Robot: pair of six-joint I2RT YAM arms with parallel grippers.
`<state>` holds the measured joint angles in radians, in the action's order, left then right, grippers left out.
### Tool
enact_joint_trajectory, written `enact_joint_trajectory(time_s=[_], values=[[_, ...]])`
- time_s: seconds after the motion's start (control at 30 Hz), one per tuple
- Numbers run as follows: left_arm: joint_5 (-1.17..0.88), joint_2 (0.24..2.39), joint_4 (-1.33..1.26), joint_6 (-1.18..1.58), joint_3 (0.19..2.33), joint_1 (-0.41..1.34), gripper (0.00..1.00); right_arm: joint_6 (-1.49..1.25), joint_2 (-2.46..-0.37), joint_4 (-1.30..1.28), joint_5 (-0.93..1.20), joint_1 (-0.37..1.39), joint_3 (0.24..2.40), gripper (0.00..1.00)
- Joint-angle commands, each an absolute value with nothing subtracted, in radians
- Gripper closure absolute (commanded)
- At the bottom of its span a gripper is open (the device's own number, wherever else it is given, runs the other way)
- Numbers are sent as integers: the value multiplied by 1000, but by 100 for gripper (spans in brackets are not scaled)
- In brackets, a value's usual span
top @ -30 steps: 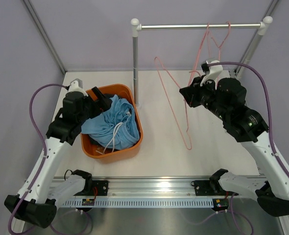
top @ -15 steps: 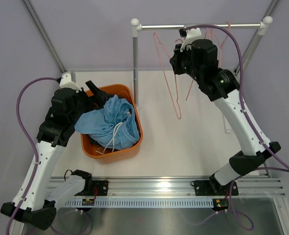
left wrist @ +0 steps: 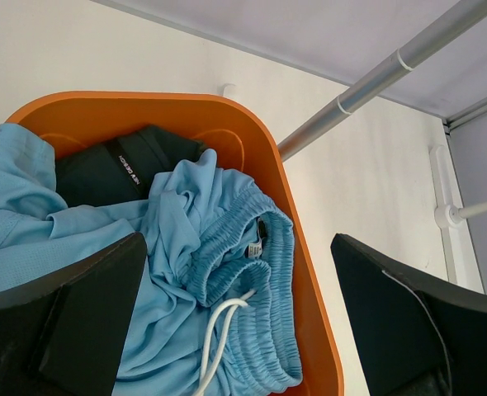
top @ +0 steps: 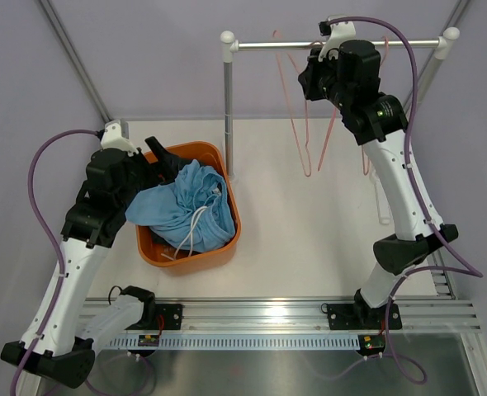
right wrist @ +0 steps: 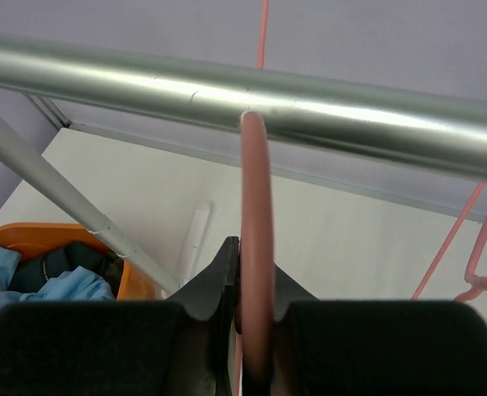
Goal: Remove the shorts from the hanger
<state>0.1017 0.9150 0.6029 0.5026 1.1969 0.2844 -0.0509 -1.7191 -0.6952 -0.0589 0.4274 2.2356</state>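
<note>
The light blue shorts (top: 182, 210) with a white drawstring (left wrist: 219, 330) lie in the orange basket (top: 227, 239). A dark pair (left wrist: 115, 169) lies under them at the basket's back; I cannot tell its colour, and no third pair shows. My left gripper (top: 163, 161) is open and empty just above the basket; in the left wrist view (left wrist: 235, 322) its fingers straddle the blue cloth. My right gripper (top: 314, 78) is shut on a bare pink hanger (top: 303, 124), whose hook (right wrist: 256, 206) is at the metal rail (right wrist: 309, 103), not yet resting on it.
The rail (top: 334, 43) stands on an upright pole (top: 227, 107) right behind the basket. More bare pink hangers (top: 367, 99) hang at the rail's right end. A white bracket (top: 382, 202) lies on the table under the right arm.
My right gripper has lifted the pink hanger slightly and moved it away from me, to the rail, and its hook is now at the rail. The left arm rose slightly, then stayed still.
</note>
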Motion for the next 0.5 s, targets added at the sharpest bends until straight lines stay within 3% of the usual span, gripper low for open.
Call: enact_joint_trajectory(time_s=[0.0, 0.47], values=[[107, 887, 548, 482, 1204, 284, 1, -31, -1743, -693, -11, 414, 2328, 100], [95, 885, 535, 477, 1184, 284, 1, -23, -1845, -741, -9, 413, 2422, 100]])
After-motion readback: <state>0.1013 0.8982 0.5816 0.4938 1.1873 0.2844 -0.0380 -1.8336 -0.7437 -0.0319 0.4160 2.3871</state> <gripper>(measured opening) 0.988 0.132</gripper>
